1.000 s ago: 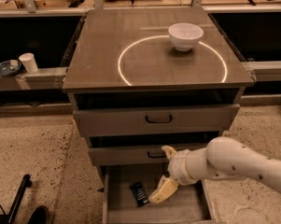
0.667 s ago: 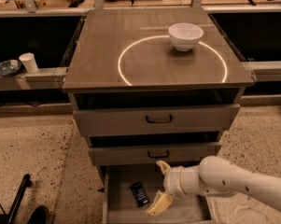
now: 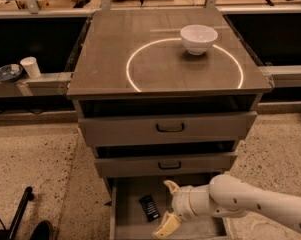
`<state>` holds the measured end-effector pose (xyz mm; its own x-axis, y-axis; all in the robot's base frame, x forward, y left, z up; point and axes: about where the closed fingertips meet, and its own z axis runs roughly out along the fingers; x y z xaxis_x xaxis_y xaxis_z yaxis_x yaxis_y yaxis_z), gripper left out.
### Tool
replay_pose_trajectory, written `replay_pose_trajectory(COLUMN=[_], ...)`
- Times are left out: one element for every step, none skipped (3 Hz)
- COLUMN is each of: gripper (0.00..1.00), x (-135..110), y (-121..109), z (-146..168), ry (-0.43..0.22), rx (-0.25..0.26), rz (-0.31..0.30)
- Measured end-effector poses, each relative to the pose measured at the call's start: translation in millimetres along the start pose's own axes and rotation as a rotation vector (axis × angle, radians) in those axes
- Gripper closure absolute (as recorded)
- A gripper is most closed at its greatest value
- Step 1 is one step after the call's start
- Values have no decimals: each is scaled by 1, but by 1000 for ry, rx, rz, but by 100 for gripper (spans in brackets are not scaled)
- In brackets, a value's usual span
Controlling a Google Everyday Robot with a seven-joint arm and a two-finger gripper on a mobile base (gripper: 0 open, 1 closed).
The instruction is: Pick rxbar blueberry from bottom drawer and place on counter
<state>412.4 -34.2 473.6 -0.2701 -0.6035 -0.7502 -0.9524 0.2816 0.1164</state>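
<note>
**Pincer in the bottom drawer, bar not yet taken**

We have the pincer (image 3: 169, 206) down inside the open bottom drawer (image 3: 131, 223), its two pale fingers spread wide and holding nothing. The rxbar blueberry (image 3: 149, 207) lies flat on the drawer floor, just beside the fingertips towards the drawer's left side. As far as we can see, it is not touching them.

We judge this to be the reach-and-grasp step, with the pick itself still ahead. Next, the pincer needs to shift over the bar so that the fingers straddle its narrow width. It should then sink right to the board before closing. The wrapper sits very low, so a shallow closure may only push it along the floor.

After that comes the lift out past the two upper drawers. The bar then goes up onto the bench (image 3: 107, 59), the cabinet top with the bright circle, set down apart from the white bowl (image 3: 198, 38).
</note>
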Motion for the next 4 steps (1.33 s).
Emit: replay_pose_trajectory(gripper=[0, 0, 0, 0], x=[20, 74, 90, 89], y=[-7, -5, -9, -9], z=[22, 72, 92, 95], ry=[16, 42, 29, 25], rx=[59, 103, 150, 142], rz=[-19, -70, -37, -46])
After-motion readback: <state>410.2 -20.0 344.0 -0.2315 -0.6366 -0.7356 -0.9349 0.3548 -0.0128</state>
